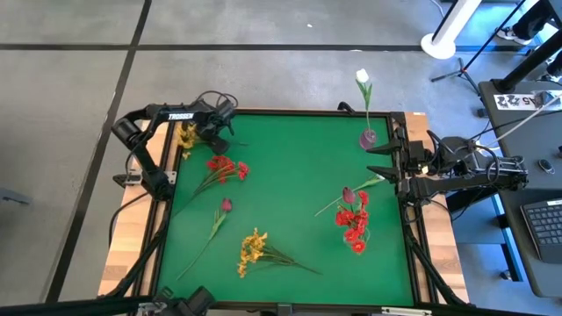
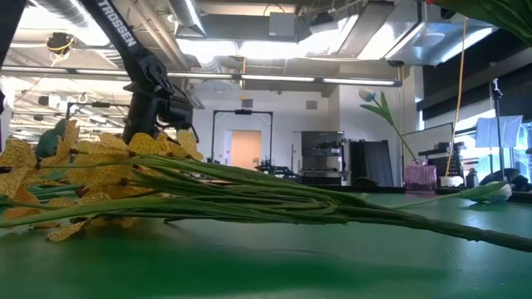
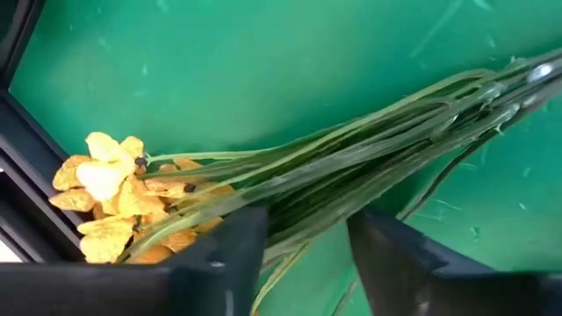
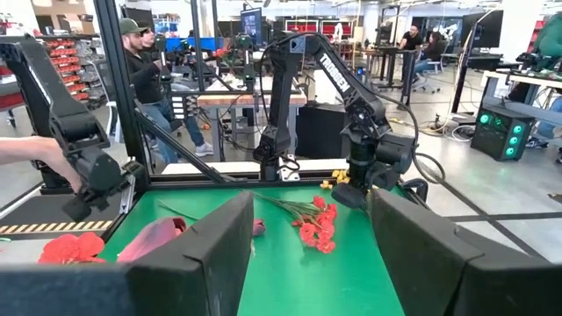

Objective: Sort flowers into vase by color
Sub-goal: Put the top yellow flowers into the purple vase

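In the table's far left corner lies a yellow flower [image 3: 114,197], with its green stems [image 3: 369,145] flat on the green table [image 1: 290,149]. My left gripper [image 3: 307,233] points down over it, open, one finger on each side of the stems just behind the head; it also shows in the high view [image 1: 213,139]. Loose on the table lie a red flower [image 1: 226,168], a dark pink bud [image 1: 226,205] and a second yellow spray [image 1: 253,250]. A white tulip [image 1: 362,77] stands in a purple vase [image 1: 368,138]. My right gripper [image 4: 312,254] waits open at the right edge. My left gripper comes from above, its fingers [image 3: 233,250] lying across the yellow flower's stems [image 3: 290,197] close behind the head. The stems lie on the table. Whether the fingers touch them, I cannot tell.
A red cluster [image 1: 354,224] and another dark pink bud [image 1: 349,195] are at the right side, near my right gripper. The black table frame [image 3: 18,167] runs close beside the yellow head. People stand in the room beyond the table [image 4: 140,61].
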Motion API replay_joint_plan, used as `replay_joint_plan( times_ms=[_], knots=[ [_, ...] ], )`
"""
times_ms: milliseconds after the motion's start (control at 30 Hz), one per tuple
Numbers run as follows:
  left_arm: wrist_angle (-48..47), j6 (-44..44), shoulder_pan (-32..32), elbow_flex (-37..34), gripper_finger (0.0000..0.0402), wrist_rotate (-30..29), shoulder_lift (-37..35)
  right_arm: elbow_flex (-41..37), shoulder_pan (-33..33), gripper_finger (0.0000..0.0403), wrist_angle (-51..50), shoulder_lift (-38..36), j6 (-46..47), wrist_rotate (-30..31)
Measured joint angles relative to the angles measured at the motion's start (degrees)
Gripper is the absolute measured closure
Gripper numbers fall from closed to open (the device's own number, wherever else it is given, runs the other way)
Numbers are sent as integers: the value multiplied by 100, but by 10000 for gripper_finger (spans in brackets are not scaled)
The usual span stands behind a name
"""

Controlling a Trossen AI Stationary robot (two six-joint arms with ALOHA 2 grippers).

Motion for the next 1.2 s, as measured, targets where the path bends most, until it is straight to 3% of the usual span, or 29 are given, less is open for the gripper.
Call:
replay_joint_plan(
  times_ms=[167, 233, 467, 667, 933, 1200],
  knots=[
    [-217, -152, -299, 218, 363, -304, -26, 1, 0, 176, 0, 0, 0, 2],
    [-312, -276, -444, 393, 388, -516, -94, 2, 0, 176, 0, 2, 0, 2],
    [-1266, -598, -1300, 1277, 396, -1215, -331, 4, 0, 176, -136, 2, -281, 405],
    [-2237, -802, -2238, 2567, 399, -1617, -356, 170, -2, 176, -278, 325, -534, 829],
    [-2586, -801, -3176, 3993, 400, -1533, -356, 1637, 0, 176, -1177, 2022, -1573, 1617],
    [-2459, -801, -3736, 4460, 400, -1365, -354, 3432, 0, 176, -2247, 3848, -2535, 2243]
  ],
)
